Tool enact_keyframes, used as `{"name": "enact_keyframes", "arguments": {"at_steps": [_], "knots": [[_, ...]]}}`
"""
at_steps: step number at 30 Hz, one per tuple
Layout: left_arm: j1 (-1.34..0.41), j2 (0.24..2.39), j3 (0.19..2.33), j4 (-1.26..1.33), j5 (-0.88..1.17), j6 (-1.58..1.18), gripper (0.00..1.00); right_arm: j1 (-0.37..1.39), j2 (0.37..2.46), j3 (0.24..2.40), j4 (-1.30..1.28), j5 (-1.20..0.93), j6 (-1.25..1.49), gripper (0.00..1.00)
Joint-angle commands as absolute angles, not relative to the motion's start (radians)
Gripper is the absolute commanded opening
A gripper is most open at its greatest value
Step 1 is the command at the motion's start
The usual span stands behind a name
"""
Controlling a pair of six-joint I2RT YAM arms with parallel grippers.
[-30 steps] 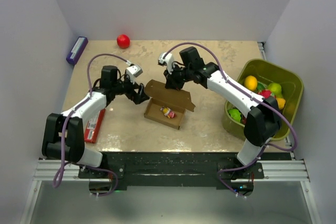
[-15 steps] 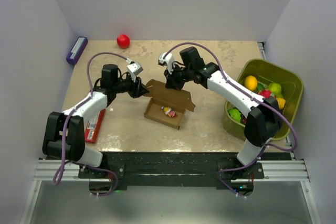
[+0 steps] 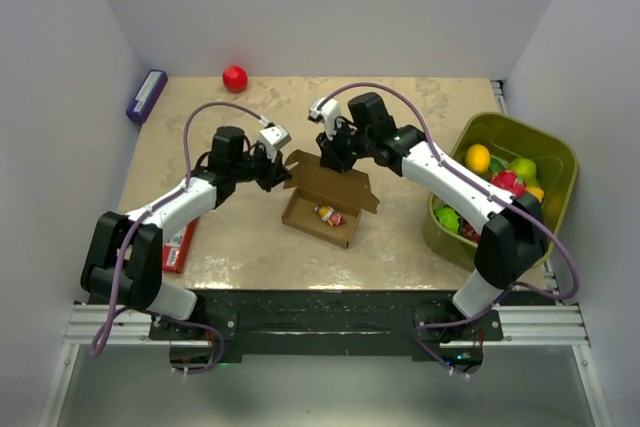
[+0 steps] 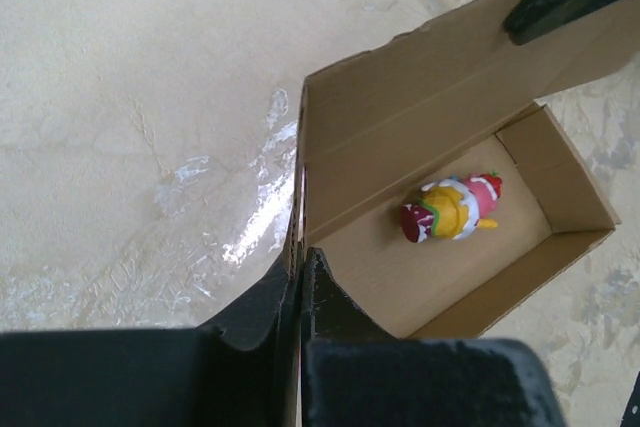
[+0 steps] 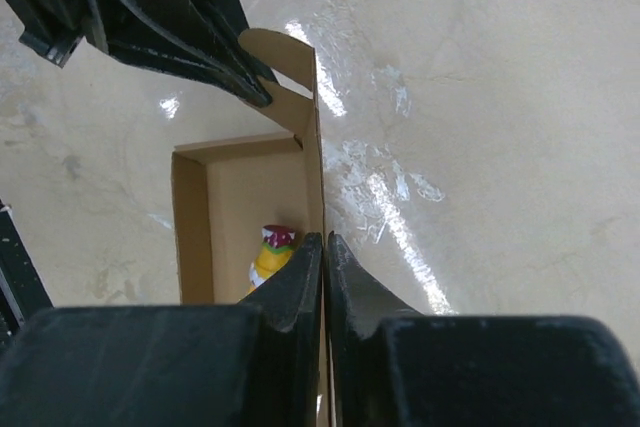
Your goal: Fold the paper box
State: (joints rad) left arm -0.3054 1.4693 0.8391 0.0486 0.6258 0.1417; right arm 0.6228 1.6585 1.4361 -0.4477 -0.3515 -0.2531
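**Left gripper (image 4: 300, 269) and right gripper (image 5: 325, 247) both pinch the open paper box (image 3: 305, 212)**

On the beige table (image 3: 400, 237), the left arm (image 3: 170, 202) stretches in low from the near left. The right arm (image 3: 450, 172) arches over from the right, wrist tipped down. The paper box sits mid-table between them, its tray open and its lid standing along the far side. The left jaws are closed thin on a side flap at the box's left end. The right jaws are nipped narrow on the lid's edge. A small colourful toy (image 4: 452, 209) lies in the tray.
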Motion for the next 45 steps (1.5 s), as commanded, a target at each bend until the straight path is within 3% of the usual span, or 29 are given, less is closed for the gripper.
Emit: {"name": "enact_keyframes", "arguments": {"at_steps": [1,3,11,18,23,28,33,45], "knots": [[-0.330,1.448,0.851,0.011,0.479,0.161,0.00,0.623,1.553,1.424,-0.328,-0.250,-0.134,0.40],[-0.330,1.442,0.850,0.005,0.468,0.181,0.00,0.620,1.525,1.385,-0.319,-0.212,-0.089,0.64],[-0.328,1.416,0.853,-0.031,0.476,0.232,0.00,0.545,1.339,1.186,-0.316,-0.187,-0.008,0.73],[-0.321,1.405,0.850,-0.031,0.483,0.244,0.00,0.496,1.226,0.948,-0.161,-0.092,0.066,0.82],[-0.319,1.404,0.850,-0.029,0.486,0.244,0.00,0.479,1.264,0.922,-0.129,-0.109,0.072,0.81],[-0.318,1.405,0.850,-0.026,0.486,0.236,0.00,0.479,1.290,0.914,-0.112,-0.158,0.055,0.73],[-0.318,1.410,0.851,-0.021,0.491,0.232,0.00,0.479,1.308,0.917,-0.130,-0.173,0.057,0.54],[-0.318,1.408,0.850,-0.020,0.482,0.232,0.00,0.514,1.347,0.925,-0.163,-0.091,0.048,0.49]]}}
